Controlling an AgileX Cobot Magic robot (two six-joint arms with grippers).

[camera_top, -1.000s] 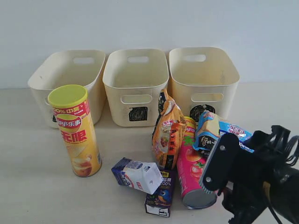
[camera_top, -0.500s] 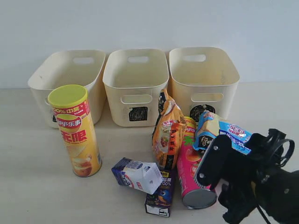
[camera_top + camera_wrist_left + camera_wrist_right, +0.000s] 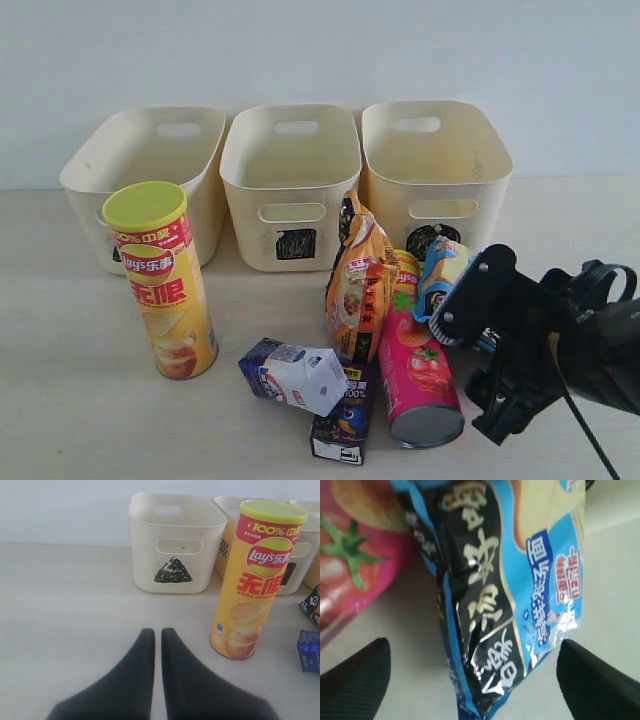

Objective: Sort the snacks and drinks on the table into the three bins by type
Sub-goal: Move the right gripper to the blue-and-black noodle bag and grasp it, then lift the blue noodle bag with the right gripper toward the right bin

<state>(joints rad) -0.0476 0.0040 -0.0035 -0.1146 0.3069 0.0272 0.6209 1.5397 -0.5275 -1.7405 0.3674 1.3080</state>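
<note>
My right gripper (image 3: 468, 350) (image 3: 475, 680) is open, one finger on each side of the end of the blue-black foil bag (image 3: 445, 268) (image 3: 505, 580), not gripping it. That bag leans on the pink-red chip can (image 3: 420, 375) (image 3: 355, 545), which lies beside the upright orange bag (image 3: 360, 285). The purple-and-white gable carton (image 3: 295, 375) and the parrot juice box (image 3: 345, 425) lie in front. The yellow can (image 3: 165, 280) (image 3: 255, 580) stands at the left. My left gripper (image 3: 157, 632) is shut on nothing, well above the table near the yellow can; the exterior view does not show it.
Three cream bins stand in a row at the back: triangle (image 3: 140, 165) (image 3: 175, 510), square (image 3: 290, 150), circle (image 3: 435, 150). All three look empty inside. The right arm's black body fills the front right corner.
The right gripper has moved down and in from the front right corner, and its fingers now straddle the blue-black bag. The snacks and drinks have not shifted.
</note>
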